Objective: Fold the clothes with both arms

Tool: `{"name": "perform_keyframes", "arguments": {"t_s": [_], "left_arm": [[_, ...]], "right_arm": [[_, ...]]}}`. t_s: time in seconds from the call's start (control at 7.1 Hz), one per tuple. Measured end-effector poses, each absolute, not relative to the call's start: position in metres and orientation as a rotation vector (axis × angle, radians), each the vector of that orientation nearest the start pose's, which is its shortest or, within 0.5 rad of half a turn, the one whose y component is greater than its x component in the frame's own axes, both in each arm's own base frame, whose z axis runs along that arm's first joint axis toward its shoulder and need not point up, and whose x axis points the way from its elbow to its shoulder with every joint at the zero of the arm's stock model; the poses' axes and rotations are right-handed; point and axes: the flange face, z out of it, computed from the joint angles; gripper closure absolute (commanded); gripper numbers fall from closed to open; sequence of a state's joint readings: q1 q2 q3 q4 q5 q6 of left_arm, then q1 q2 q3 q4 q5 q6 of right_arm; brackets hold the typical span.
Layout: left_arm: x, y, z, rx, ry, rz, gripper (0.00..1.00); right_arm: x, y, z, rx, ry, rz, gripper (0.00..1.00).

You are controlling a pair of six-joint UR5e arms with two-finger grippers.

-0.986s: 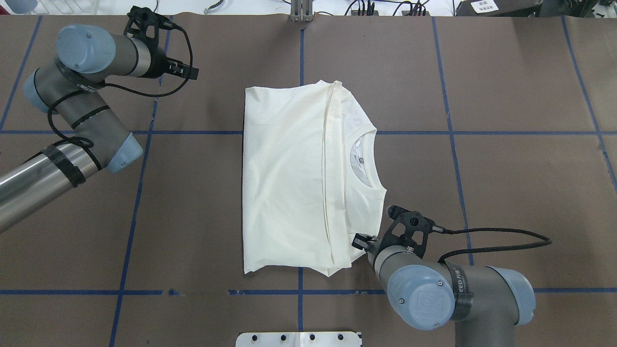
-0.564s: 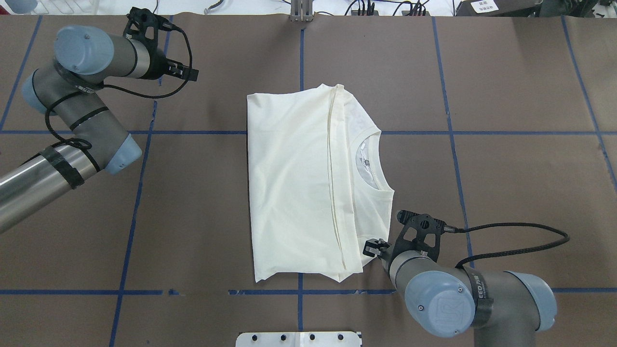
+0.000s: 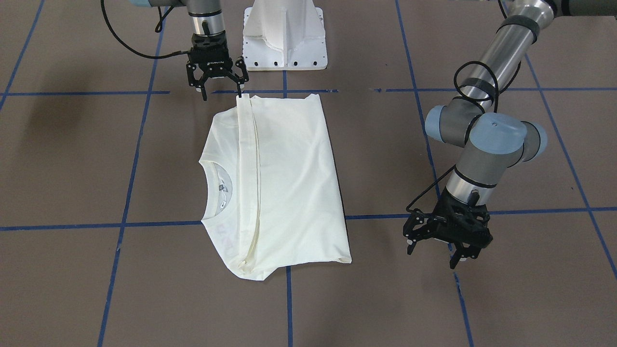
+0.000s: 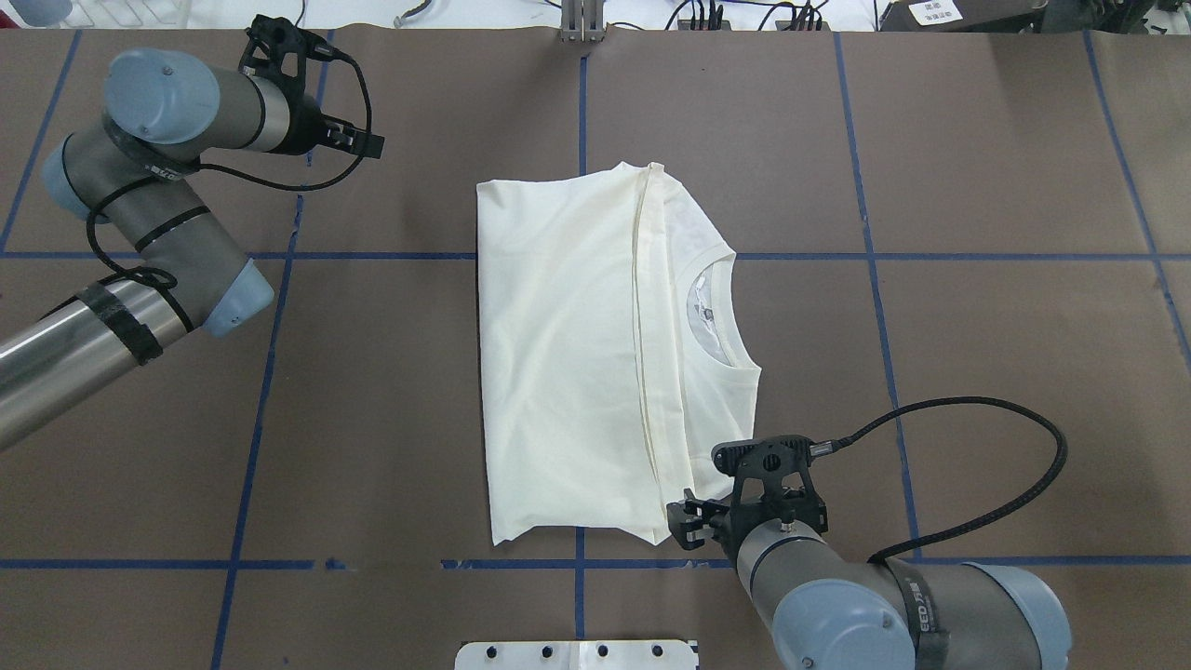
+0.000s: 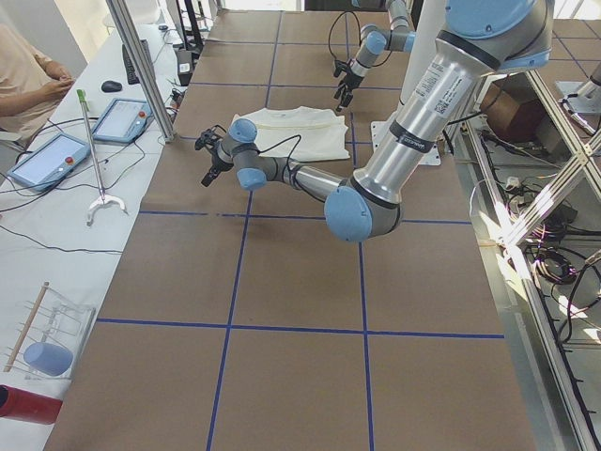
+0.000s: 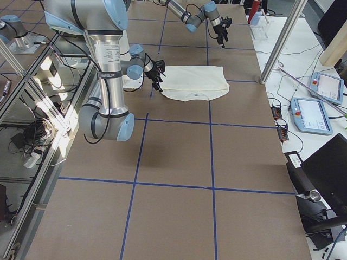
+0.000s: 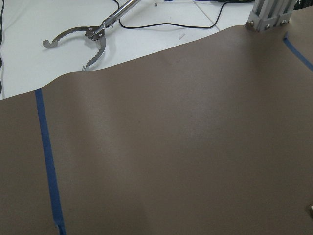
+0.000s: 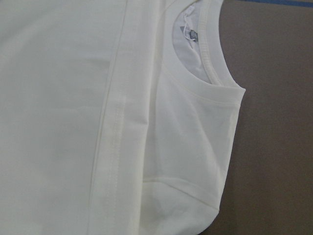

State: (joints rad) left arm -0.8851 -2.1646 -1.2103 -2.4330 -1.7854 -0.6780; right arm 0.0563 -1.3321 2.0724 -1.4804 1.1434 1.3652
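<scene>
The cream T-shirt (image 4: 568,354) lies folded flat in the middle of the table, collar (image 4: 718,307) toward the robot's right; a little grey print shows inside the collar. It also shows in the front view (image 3: 289,183) and fills the right wrist view (image 8: 73,98). My right gripper (image 3: 221,90) is open and empty at the shirt's near corner, one fingertip (image 3: 239,89) by the hem fold. It also shows in the overhead view (image 4: 687,523). My left gripper (image 3: 434,251) is open and empty above bare table, well off the shirt's far left side, and appears overhead too (image 4: 363,140).
The white pedestal base (image 3: 284,33) stands just behind the right gripper. A metal grabber tool (image 7: 83,39) lies on the white bench beyond the table's far edge. An upright metal post (image 4: 582,23) stands at the far edge. Blue tape lines cross the brown table.
The shirt slid a little toward the robot's right. My right gripper turned, opened and rose a little at the shirt's near corner. The left arm barely moved.
</scene>
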Motion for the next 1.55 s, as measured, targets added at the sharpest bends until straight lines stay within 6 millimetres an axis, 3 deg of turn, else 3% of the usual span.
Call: {"name": "perform_keyframes", "arguments": {"t_s": [0.28, 0.42, 0.7, 1.13, 1.41, 1.55], "left_arm": [[0.390, -0.652, 0.380, 0.725, 0.838, 0.125, 0.00], [0.391, -0.651, 0.381, 0.723, 0.838, 0.126, 0.00], [0.393, -0.650, 0.383, 0.719, 0.838, 0.129, 0.00], [0.393, -0.648, 0.386, 0.716, 0.836, 0.129, 0.00], [0.393, -0.648, 0.388, 0.714, 0.835, 0.129, 0.00], [0.392, -0.647, 0.389, 0.714, 0.835, 0.129, 0.00]], "right_arm": [[-0.530, -0.189, 0.297, 0.614, -0.707, -0.067, 0.00], [-0.540, -0.185, 0.298, 0.652, -0.685, -0.087, 0.16], [-0.561, -0.182, 0.292, 0.695, -0.663, -0.112, 0.31], [-0.566, -0.178, 0.295, 0.723, -0.636, -0.159, 0.41], [-0.568, -0.169, 0.294, 0.730, -0.638, -0.171, 0.58], [-0.569, -0.167, 0.293, 0.731, -0.641, -0.174, 0.59]]}}
